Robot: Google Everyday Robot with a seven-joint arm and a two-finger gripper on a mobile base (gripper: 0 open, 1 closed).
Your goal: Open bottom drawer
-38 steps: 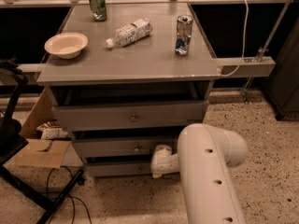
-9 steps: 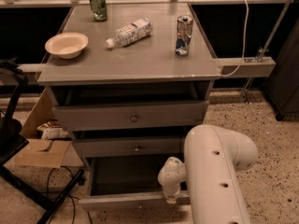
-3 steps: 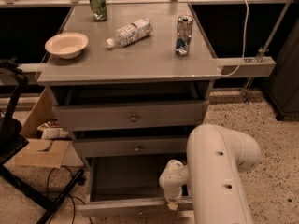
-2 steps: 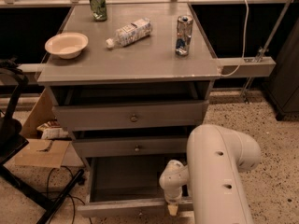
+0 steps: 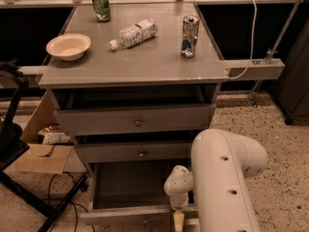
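Beneath the desk (image 5: 135, 71), the bottom drawer (image 5: 133, 182) stands well out of the carcass, its plain grey interior exposed. Its slim front panel lies close to the lower edge of the view. The tool (image 5: 178, 220) sits at that panel, right of centre, below the white arm (image 5: 222, 178). We cannot tell whether it is open or closed, or whether it has hold of anything.

We judge the task largely done. The main risk is over-travel: a further pull could drive the drawer against its stop or off its runners. A sideways pull could rack it, and the black stand leg (image 5: 58, 209) lies near its left front corner.

The drawer's front faces us. Its long axis runs left to right, and its travel runs toward the viewer.
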